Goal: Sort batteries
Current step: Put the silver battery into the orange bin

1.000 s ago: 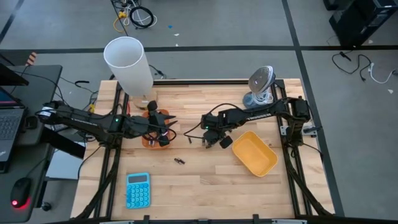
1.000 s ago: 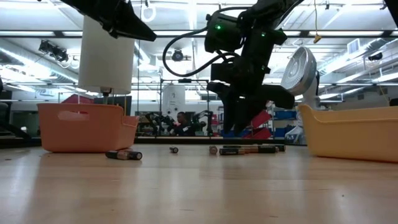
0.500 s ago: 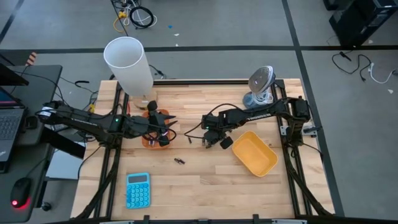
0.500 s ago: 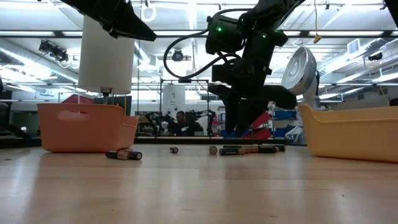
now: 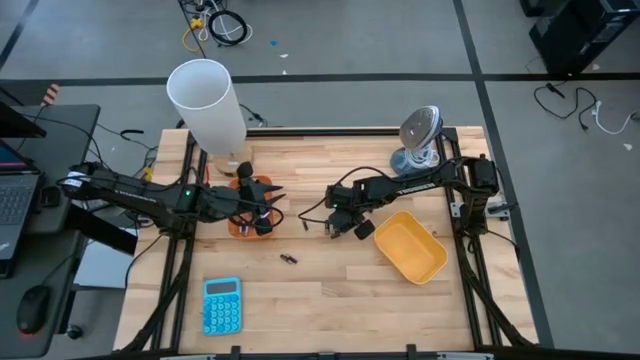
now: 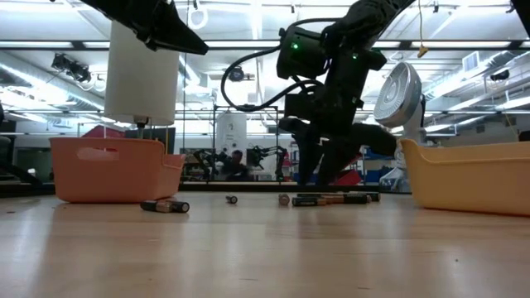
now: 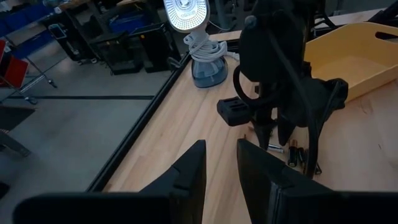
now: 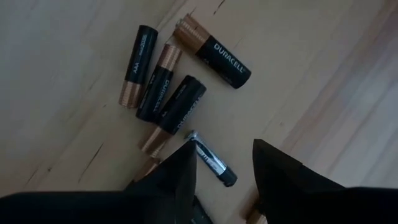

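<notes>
My right gripper (image 8: 221, 165) hangs low over a bunch of batteries (image 8: 168, 81) in the middle of the table (image 5: 330, 290).

Its fingers are spread apart, holding nothing, and they hide the end of one thin battery (image 8: 210, 159). My left gripper (image 7: 219, 163) waits, open, above the orange tray (image 6: 112, 170). Since a second ago, my right arm has tipped a little.

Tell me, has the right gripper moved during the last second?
Yes. In the low view the right gripper has shifted slightly down, above the batteries.
</notes>
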### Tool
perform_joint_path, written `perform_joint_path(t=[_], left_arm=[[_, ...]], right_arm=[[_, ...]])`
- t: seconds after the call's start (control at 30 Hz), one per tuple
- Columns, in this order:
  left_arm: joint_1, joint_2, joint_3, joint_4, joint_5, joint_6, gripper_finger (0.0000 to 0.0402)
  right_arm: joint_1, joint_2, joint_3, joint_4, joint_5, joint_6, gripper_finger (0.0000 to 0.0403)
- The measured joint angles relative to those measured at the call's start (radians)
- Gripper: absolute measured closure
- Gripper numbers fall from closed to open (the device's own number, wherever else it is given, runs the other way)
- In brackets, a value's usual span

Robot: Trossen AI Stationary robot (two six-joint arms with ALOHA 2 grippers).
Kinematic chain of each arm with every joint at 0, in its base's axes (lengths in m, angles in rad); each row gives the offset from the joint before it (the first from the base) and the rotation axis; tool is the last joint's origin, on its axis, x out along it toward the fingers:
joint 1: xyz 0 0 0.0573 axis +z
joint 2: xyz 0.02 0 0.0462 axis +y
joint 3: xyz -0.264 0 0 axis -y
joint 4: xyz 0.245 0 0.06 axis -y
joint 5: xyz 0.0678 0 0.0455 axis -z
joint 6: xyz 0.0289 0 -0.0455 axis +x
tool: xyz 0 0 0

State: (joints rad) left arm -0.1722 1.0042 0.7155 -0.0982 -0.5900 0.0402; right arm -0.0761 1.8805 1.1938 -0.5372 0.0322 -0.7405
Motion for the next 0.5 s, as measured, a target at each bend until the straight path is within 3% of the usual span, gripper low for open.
perform_joint_path(t=[0.5], left_arm=[[0.000,0.000,0.000,0.000,0.000,0.004,0.0310]], right_arm=[[0.000,0.000,-0.038,0.048,-0.003,-0.049,0.0259]])
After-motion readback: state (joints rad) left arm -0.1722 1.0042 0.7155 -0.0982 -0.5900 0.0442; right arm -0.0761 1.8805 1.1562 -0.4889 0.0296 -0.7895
